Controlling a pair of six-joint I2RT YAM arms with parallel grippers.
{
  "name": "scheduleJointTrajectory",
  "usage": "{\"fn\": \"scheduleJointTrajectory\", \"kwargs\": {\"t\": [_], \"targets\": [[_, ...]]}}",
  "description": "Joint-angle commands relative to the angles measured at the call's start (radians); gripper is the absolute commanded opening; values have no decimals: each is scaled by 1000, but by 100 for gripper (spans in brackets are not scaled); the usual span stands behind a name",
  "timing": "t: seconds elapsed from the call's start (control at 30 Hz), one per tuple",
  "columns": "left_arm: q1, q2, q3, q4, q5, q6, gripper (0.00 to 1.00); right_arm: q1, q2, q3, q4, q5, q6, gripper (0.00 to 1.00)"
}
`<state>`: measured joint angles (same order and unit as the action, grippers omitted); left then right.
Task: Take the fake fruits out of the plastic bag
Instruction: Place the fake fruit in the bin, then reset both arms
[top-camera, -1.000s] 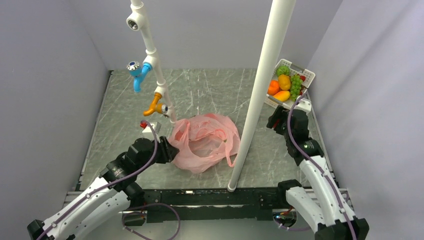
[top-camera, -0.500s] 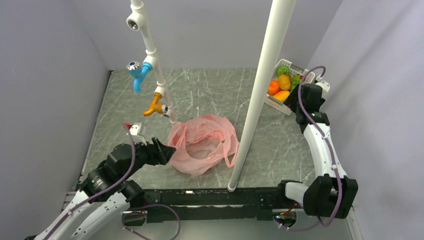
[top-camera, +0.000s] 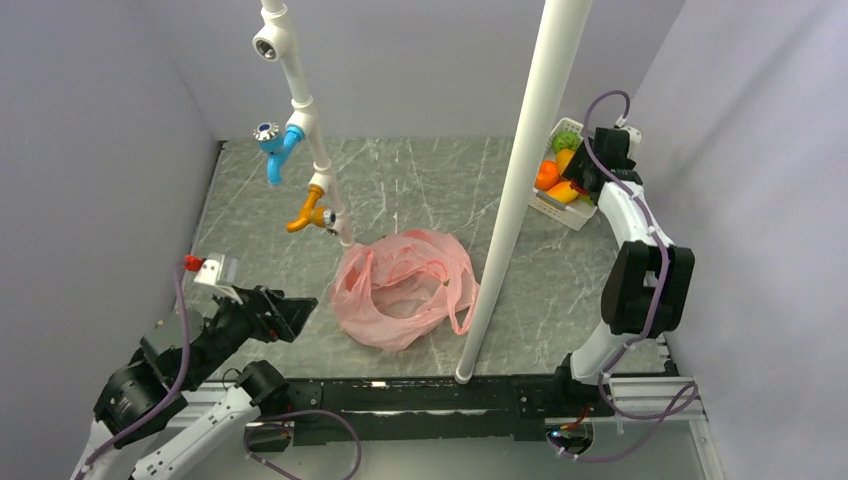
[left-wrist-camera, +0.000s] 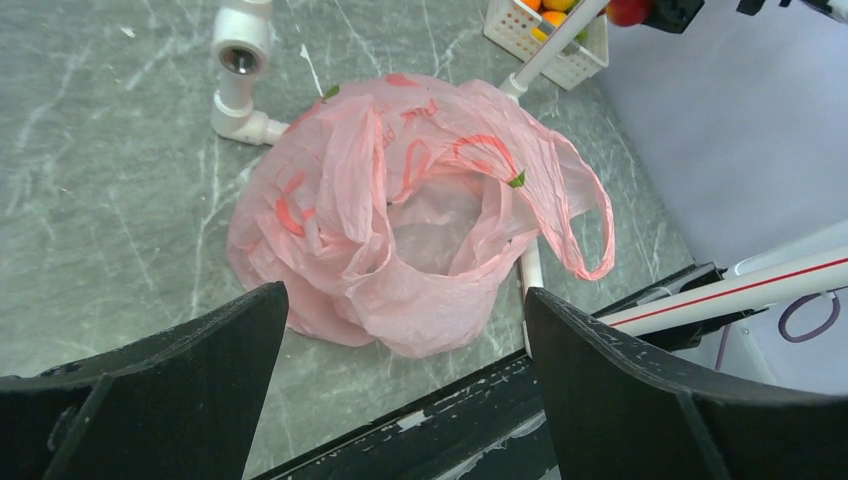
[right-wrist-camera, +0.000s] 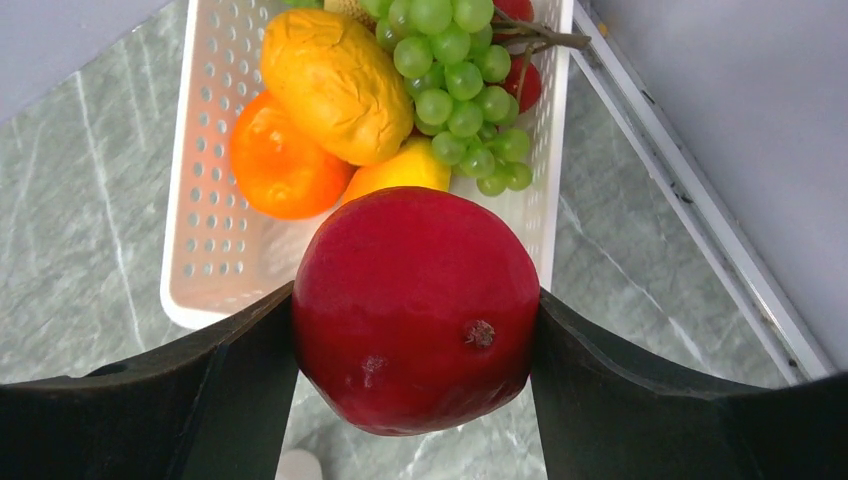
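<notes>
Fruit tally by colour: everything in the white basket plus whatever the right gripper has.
Dark red fruit, in right gripper: 1
Orange fruit: 1
Yellow-orange wrinkled fruit: 1
Yellow fruit, mostly hidden: 1
Green grape bunch: 1
Small red cluster, behind the grapes: 1
Lime-green fruit: 1
Total: 7

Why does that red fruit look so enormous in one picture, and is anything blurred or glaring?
Right wrist view: the red fruit looms because the camera sits close behind the claw gripping it; sharp, only a dull sheen. Left wrist view: the pink bag is crisp, no glare. Top view: even light, faint shadows, no blur.
</notes>
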<state>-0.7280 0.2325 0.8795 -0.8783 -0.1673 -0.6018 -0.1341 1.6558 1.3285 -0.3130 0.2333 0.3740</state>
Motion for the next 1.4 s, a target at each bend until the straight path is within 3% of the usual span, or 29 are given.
{"fn": "scheduleJointTrajectory", "kwargs": {"t": [0.0,0.17,0.27,0.53,0.87,1.0,1.17,1.37], "targets": [[-4,-25,64,-99,-61,51,96,-9,70,113,-12,12,-53,26],[-4,-45,81,-113,-79,63,97,-9,130,160,-59,33,-62,81],[-5,-41,95,-104,-89,68,98,0,123,154,-76,31,-67,98],[-4,-40,88,-68,-88,68,98,49,-36,21,-168,33,-36,99],[-5,-62,124,-22,-116,104,99,302,-701,-312,-300,-80,14,99],[-4,-57,185,-7,-180,175,99,310,-943,-315,-390,-168,18,100],[-5,-42,273,41,-218,259,99,310,-1170,-261,-385,-366,-25,100],[-4,-40,332,62,-240,293,99,310,-1267,-168,-395,-330,-8,100]]}}
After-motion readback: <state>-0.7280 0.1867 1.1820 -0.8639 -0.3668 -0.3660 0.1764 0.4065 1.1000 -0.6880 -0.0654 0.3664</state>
